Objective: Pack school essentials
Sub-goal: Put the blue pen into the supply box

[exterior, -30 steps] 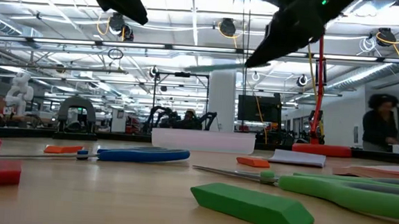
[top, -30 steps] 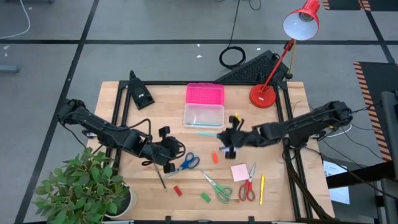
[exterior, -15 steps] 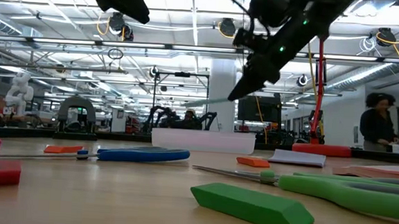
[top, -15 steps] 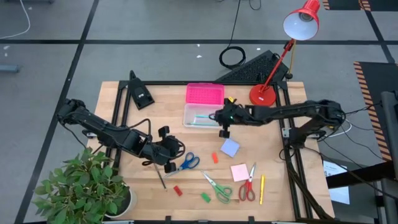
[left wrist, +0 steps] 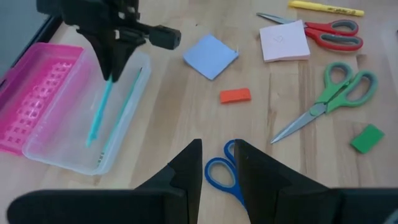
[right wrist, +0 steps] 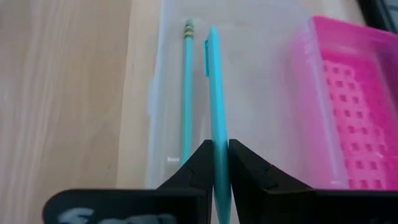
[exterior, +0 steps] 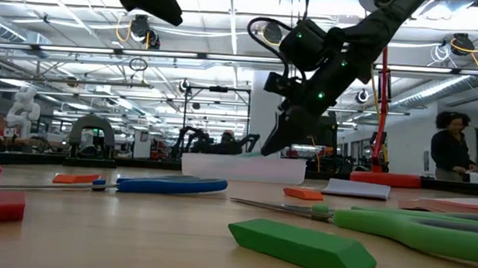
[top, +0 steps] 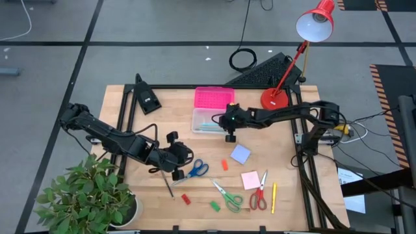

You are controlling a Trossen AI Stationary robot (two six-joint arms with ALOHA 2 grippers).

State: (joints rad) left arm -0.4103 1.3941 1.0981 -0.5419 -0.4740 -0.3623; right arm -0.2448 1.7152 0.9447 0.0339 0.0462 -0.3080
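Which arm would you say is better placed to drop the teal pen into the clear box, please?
The right. Its tool is shut on the teal pen, which is already over the clear box, beside a teal pencil lying inside. The left tool hangs by the blue scissors, well short of the box.

A wooden bench stands on a grey floor crossed by dark lines. A potted plant fills the lower left; a red lamp leans at upper right. Ceiling lights line the hall.
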